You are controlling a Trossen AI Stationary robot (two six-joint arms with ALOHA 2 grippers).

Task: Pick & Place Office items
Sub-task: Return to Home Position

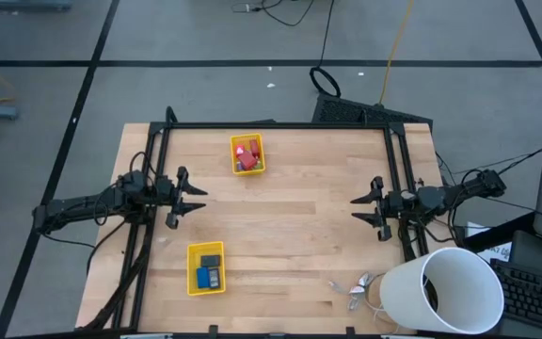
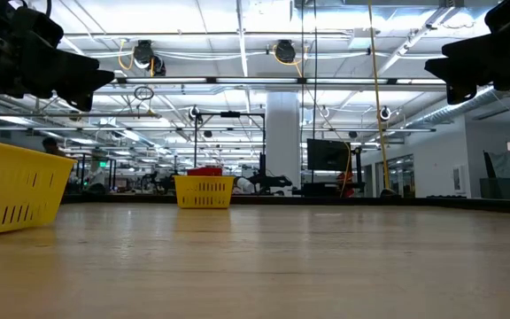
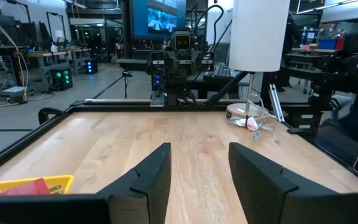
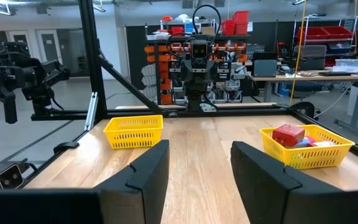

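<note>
Left fingers (image 3: 148, 180) and right fingers (image 4: 142, 180) are open and empty. Office items (image 1: 249, 151) sit in the far yellow tray (image 1: 234, 155) and the near yellow tray (image 1: 190, 268). An arm swinging low could bump a tray.

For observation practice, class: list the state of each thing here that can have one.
Left end effector: open, empty, raised at table's left.
Right end effector: open, empty, raised at table's right.
Top yellow bin: upright, holds red pieces.
Bottom yellow bin: upright, holds blue pieces.
</note>
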